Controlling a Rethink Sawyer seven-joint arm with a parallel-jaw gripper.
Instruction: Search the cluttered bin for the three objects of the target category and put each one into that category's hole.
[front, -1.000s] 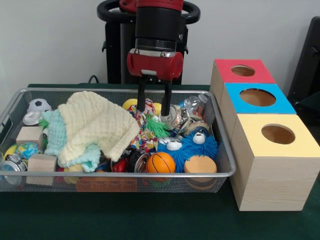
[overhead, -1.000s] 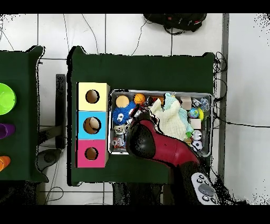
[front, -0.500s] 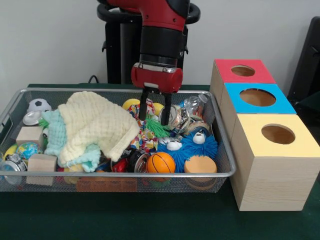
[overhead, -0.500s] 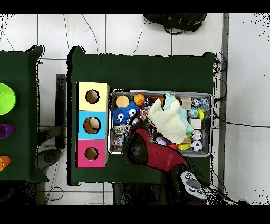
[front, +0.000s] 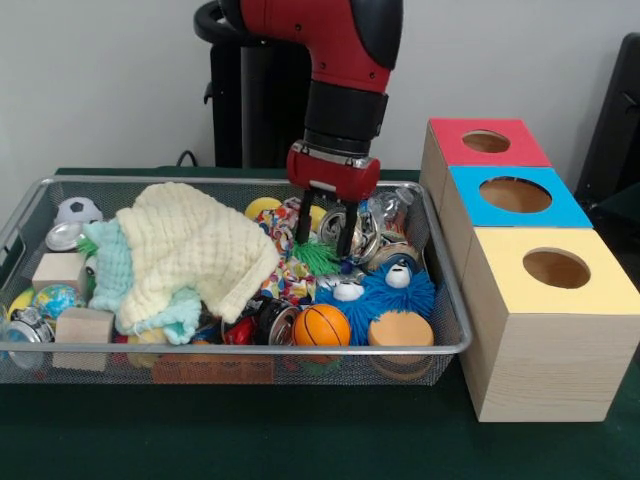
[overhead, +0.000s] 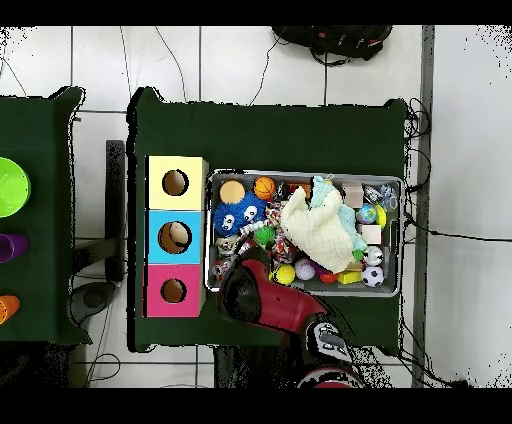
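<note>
Filling about a third of the green table (front: 300, 440), a wire mesh bin (front: 230, 352) holds a heap of small things, and a row of three wooden boxes stands just beside its right end in the front view. The boxes run yellow-topped (front: 556, 270), blue-topped (front: 515, 195) and red-topped (front: 486, 142) from near to far, each with a round hole in its lid; something pale shows inside the blue one's hole from overhead (overhead: 174, 237).

A cream cloth (front: 195, 250) lies draped over a mint one (front: 108, 262) across the bin's left half. Right of them sit a fuzzy blue ball with eyes (front: 385, 295), a small basketball (front: 321, 325), a round wooden lid (front: 400, 329), a green spiky toy (front: 318, 257), crushed cans (front: 372, 240) and a clear bottle (front: 392, 208). Wooden blocks (front: 82, 325), a globe ball (front: 55, 298) and a soccer ball (front: 78, 210) crowd the left end.

Bare cloth runs along the bin's front rim. The red arm (front: 335, 60) leans down from above, gripper (front: 324, 236) pointing down at a slight tilt over the cans near the far rim, its two fingers (front: 303, 226) parted with nothing clamped between them.
</note>
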